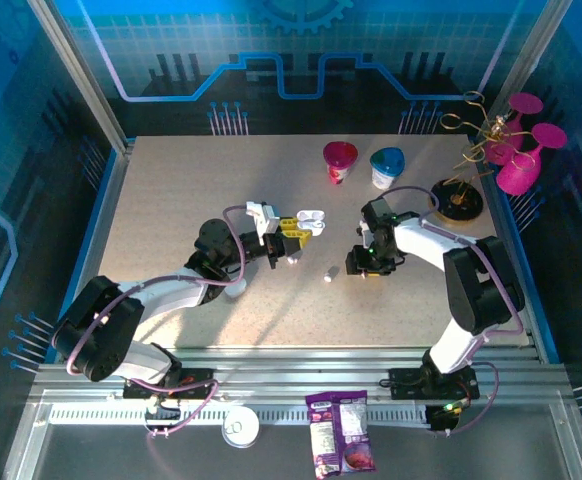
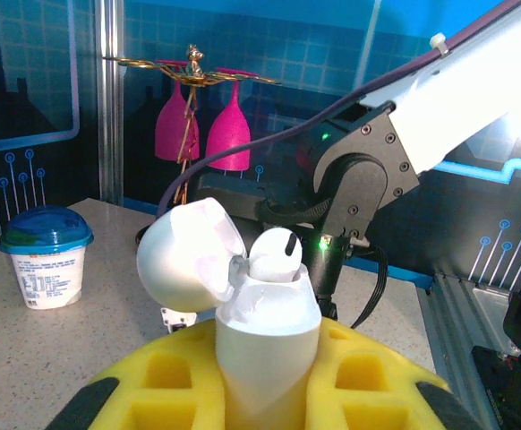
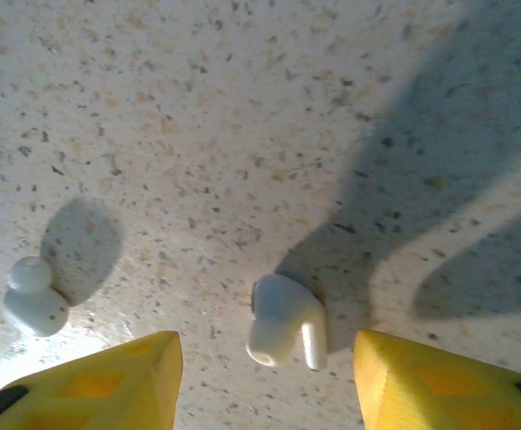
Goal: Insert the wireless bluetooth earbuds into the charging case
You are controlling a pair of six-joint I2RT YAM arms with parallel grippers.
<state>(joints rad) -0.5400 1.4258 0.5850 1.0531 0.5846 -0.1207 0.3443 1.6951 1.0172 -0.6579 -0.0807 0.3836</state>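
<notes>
**One earbud in, the rest waiting**

Clenching the open charging case (image 2: 269, 336) in the left pincer (image 2: 269, 394), upright between its pads, lid (image 2: 187, 255) tipping back to one side. Carrying one seated earbud (image 2: 274, 255) in the case's mouth, just above that pincer. Hanging the right pincer (image 3: 262, 358) released over the table (image 3: 243, 107), straddling a loose earbud (image 3: 283, 324) between its fingertips, touching neither. Leaving a second loose earbud (image 3: 32, 297) just outside one fingertip (image 3: 108, 381).

Judging the job as barely begun: one in, two plainly out, with closing on the straddled one likely coming next.

Hiding the case's other socket behind lid and seated earbud, so not telling whether filled. Cropping the right pincer's fingers behind their tips at the lower edge. Reducing any further earbuds, from above, to specks too small to name.
</notes>
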